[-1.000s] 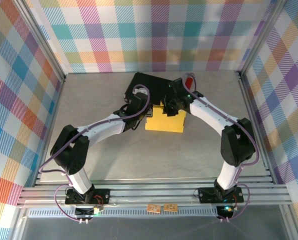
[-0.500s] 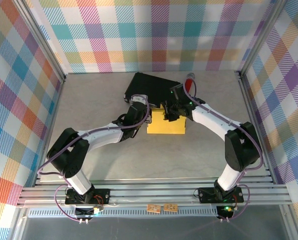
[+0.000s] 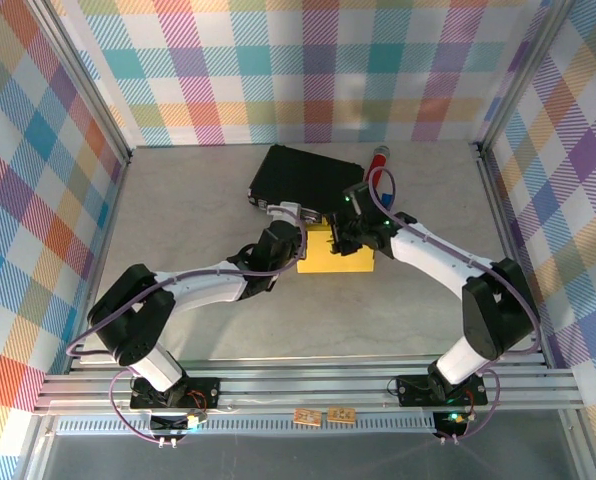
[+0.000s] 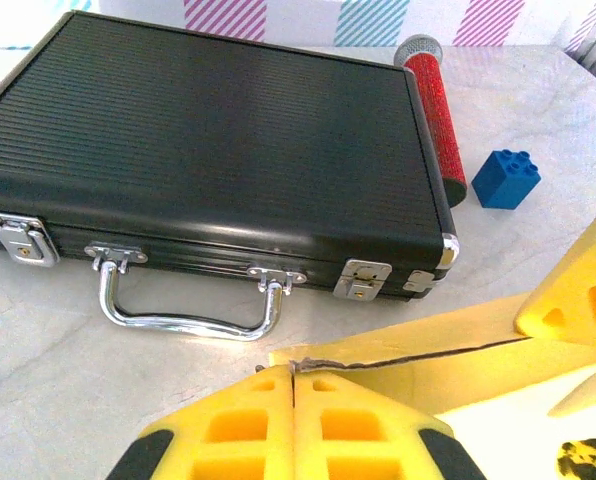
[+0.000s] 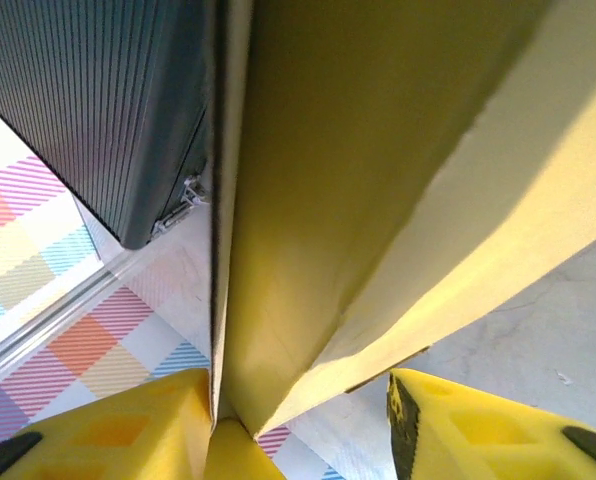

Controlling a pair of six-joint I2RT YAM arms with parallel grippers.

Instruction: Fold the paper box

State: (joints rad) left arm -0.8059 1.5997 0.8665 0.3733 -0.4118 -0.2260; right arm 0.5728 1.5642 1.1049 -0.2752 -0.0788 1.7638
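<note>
left gripper point(image 4: 294, 385): fingers point(image 4: 248, 430) pressed closed at the paper box's point(image 3: 346, 262) 9 o'clock edge; a flap edge meets the tips, but I cannot tell if it is pinched.
right gripper point(image 5: 296, 390): fingers point(image 5: 478, 435) apart, straddling an upright panel at the box's 12 o'clock edge.
paper box: middle of the table point(image 3: 228, 320), long axis 9 to 3, between both grippers.
next move: probably the right arm's, since the panel sits between its fingers.
black case point(image 3: 298, 175): just beyond the box, at 11 o'clock.
</note>
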